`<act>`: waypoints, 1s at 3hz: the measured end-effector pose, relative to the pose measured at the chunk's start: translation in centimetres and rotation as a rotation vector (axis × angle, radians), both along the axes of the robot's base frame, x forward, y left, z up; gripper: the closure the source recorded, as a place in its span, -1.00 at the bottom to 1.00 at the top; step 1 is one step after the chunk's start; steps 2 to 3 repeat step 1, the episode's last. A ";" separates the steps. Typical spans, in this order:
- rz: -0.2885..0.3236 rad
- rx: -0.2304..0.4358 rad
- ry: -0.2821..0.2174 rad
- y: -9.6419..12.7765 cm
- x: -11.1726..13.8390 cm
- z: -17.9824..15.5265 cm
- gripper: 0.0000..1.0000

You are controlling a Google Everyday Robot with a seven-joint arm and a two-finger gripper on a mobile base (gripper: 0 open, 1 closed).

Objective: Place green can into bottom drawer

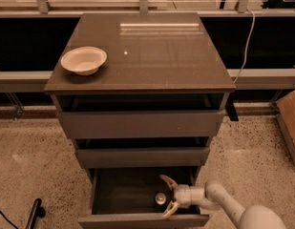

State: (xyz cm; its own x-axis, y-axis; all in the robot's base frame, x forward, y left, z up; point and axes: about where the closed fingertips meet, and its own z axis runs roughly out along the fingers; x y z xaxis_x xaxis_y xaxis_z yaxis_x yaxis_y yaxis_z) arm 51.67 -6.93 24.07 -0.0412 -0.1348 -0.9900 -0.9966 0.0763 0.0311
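your gripper (pixel 163 196) sits low inside the bottom drawer (pixel 119 193), at the right side of the tray, with its arm (pixel 222 203) reaching in from the lower right. its two pale fingers (pixel 167 181) are spread wide apart, one toward the back of the tray and one toward the front lip, and they do not clamp anything. the green can (pixel 160 198) stands upright on the drawer floor between those fingers; you see mostly its silver lid from above. the bottom drawer is pulled out furthest, and the middle drawer (pixel 142 157) and top drawer (pixel 141 124) above it are each out a little. a cream bowl (pixel 83 60) rests on the left of the cabinet top (pixel 152 51).
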 end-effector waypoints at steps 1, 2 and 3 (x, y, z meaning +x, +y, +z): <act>-0.001 0.003 -0.002 -0.2 -0.1 0.2 -1.00; -0.001 0.003 -0.002 -0.2 -0.1 0.2 -1.00; -0.001 0.003 -0.002 -0.2 -0.1 0.2 -1.00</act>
